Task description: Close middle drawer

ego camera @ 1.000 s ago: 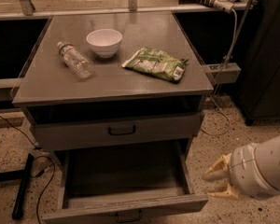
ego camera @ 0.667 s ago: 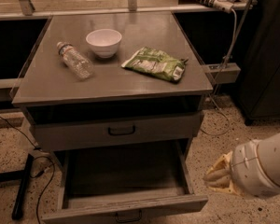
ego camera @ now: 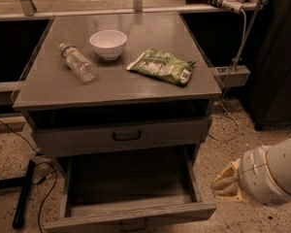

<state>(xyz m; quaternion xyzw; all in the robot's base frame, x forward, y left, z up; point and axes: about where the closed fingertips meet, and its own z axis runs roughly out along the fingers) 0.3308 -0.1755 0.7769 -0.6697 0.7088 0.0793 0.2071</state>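
Basically nothing is done yet: we see the middle drawer [ego camera: 136, 212] pulled fully out, the gripper [ego camera: 224, 184] low beside its right front corner and apparently not touching it, grip state we can't tell, whole push left.

The bottom edge is clipping the middle drawer [ego camera: 136, 211] across its handle [ego camera: 134, 224]. The gripper [ego camera: 226, 184], low at the right beside it, is sitting partly hidden behind the wrist [ego camera: 266, 176].
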